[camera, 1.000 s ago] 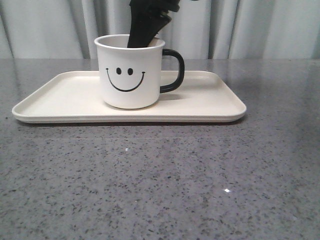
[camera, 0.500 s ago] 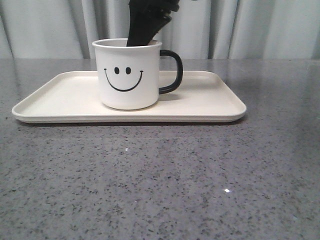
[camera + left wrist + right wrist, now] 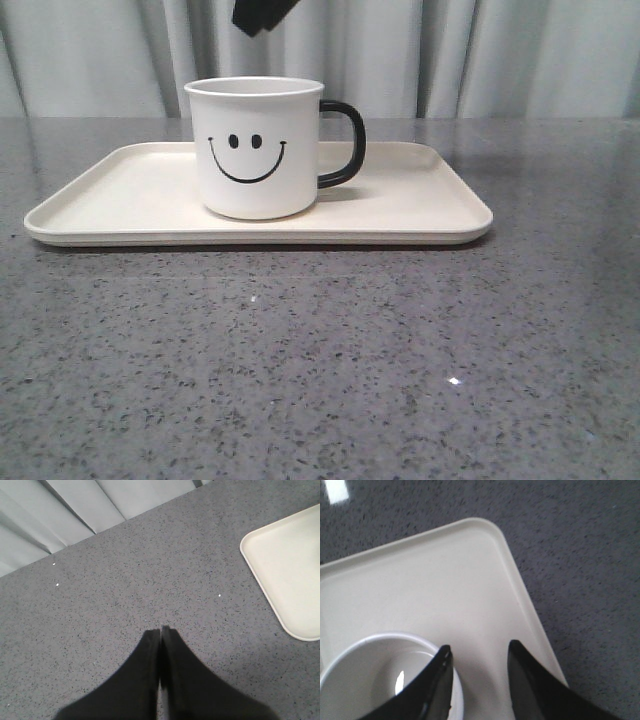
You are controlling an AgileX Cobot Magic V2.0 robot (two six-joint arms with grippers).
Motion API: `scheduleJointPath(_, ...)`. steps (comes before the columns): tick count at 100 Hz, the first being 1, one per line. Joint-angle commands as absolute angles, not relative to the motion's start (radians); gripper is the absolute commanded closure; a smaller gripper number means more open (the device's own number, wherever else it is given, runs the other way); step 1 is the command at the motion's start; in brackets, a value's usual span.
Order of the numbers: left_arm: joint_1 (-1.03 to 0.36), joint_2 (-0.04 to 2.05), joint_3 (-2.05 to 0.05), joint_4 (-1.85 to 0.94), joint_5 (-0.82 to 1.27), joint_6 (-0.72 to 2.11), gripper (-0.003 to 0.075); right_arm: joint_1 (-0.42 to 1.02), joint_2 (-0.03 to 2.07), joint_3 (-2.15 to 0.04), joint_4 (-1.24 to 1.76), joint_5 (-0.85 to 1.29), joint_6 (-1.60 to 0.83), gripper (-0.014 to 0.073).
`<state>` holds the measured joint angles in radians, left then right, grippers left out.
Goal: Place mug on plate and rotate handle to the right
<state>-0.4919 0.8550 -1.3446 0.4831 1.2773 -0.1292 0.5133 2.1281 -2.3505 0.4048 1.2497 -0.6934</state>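
Note:
The white mug (image 3: 258, 148) with a black smiley face stands upright on the cream plate (image 3: 420, 205). Its black handle (image 3: 344, 144) points right. My right gripper (image 3: 479, 650) is open and empty, lifted above the mug's rim; only its dark tip (image 3: 262, 14) shows at the top of the front view. In the right wrist view the mug's open mouth (image 3: 375, 680) lies below one finger, over the plate (image 3: 430, 585). My left gripper (image 3: 161, 630) is shut and empty above bare table, beside a corner of the plate (image 3: 287, 565).
The plate rests on a grey speckled table (image 3: 320, 360). Pale curtains (image 3: 500, 55) hang behind the table's far edge.
My right gripper has let go of the mug's rim and risen out of the mug toward the top of the front view. The mug shifted slightly left and stands free.

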Motion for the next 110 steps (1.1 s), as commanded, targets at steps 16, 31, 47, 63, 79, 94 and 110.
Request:
scheduleJointPath(16, -0.496, 0.851, -1.364, 0.504, 1.255, -0.138, 0.0740, 0.447, 1.970, -2.492, 0.446, 1.193, -0.585, 0.0300)
scheduleJointPath(31, -0.496, 0.851, -1.364, 0.504, 1.255, -0.138, 0.0740, 0.366, 1.872, -2.497, 0.457, 1.193, -0.553, 0.0300)
scheduleJointPath(47, -0.496, 0.851, -1.364, 0.504, 1.255, -0.138, 0.0740, 0.256, 1.775, -2.496, 0.563, 1.208, -0.548, 0.0307)
scheduleJointPath(63, -0.496, 0.851, -1.364, 0.504, 1.255, -0.138, 0.0740, 0.123, 1.693, -2.496, 0.694, 1.216, -0.548, 0.0307)
scheduleJointPath(79, -0.496, 0.851, -1.364, 0.504, 1.255, -0.138, 0.0740, 0.003, 1.617, -2.459, 0.741, 1.183, -0.545, 0.0381)
scheduleJointPath(94, -0.496, 0.851, -1.364, 0.504, 1.255, -0.138, 0.0740, -0.086, 1.549, -2.339, 0.757, 1.129, -0.554, 0.0402)
scheduleJointPath(110, -0.496, 0.851, -1.364, 0.504, 1.255, -0.138, 0.0740, -0.152, 1.448, -2.143, 0.802, 1.114, -0.628, 0.0402)
